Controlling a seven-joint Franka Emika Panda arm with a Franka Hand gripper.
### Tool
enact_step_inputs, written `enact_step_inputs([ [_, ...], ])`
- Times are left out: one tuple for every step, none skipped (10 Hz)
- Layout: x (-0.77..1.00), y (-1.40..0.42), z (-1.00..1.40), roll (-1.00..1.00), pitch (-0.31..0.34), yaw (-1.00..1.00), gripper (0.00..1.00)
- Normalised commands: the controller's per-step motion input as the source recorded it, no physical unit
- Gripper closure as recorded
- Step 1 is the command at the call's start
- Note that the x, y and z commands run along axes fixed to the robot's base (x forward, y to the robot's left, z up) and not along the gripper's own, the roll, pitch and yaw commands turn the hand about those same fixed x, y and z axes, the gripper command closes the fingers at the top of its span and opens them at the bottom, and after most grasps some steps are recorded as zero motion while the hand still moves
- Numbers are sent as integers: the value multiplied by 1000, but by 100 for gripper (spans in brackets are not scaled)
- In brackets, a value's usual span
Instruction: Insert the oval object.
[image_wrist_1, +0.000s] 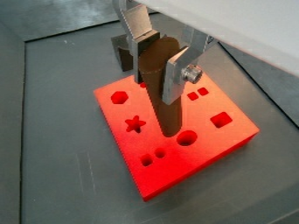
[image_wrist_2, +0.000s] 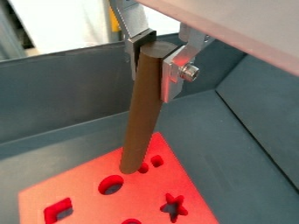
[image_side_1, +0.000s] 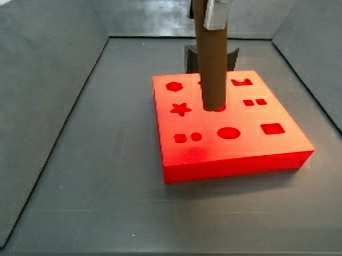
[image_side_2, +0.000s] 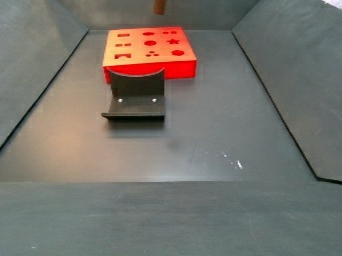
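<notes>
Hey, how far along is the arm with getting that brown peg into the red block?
Picked up already: the hand grips the oval object at its top and holds it upright. In hand: its lower end hangs in the air above the red block, not yet in a hole. Left: push it down and let go. The fixture stands beside the block.

The tool (image_wrist_2: 149, 54) grips the upright oval object (image_wrist_2: 142, 114) above the red block (image_wrist_2: 87, 192).

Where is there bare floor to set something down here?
Free: the wide floor on the near side of the fixture. Crowded: the red block, where the pincer holds the oval object upright.
</notes>
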Motion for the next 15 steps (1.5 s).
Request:
enact_step_inputs([
  [0, 0, -23, 0, 0, 0, 100],
  [303, 0, 0, 0, 124, -80, 100],
  [0, 0, 0, 97, 500, -343, 100],
  [0, 0, 106, 134, 500, -320, 100],
  [0, 0, 103, 134, 500, -320, 100],
  [0, 0, 94, 139, 500, -317, 100],
  [0, 0, 77, 144, 500, -314, 100],
  [71, 3, -14, 137, 383, -480, 100],
  [0, 0, 0, -6, 0, 0, 100],
  [37, 0, 0, 0, 0, 0, 100],
  [551, -111, -129, 80, 209, -223, 100],
  [274, -109, -160, 91, 467, -254, 100],
  [166, -63, -200, 94, 426, -389, 100],
  [214, -43, -269, 123, 363, -411, 100],
  [389, -86, -271, 139, 303, -334, 100],
])
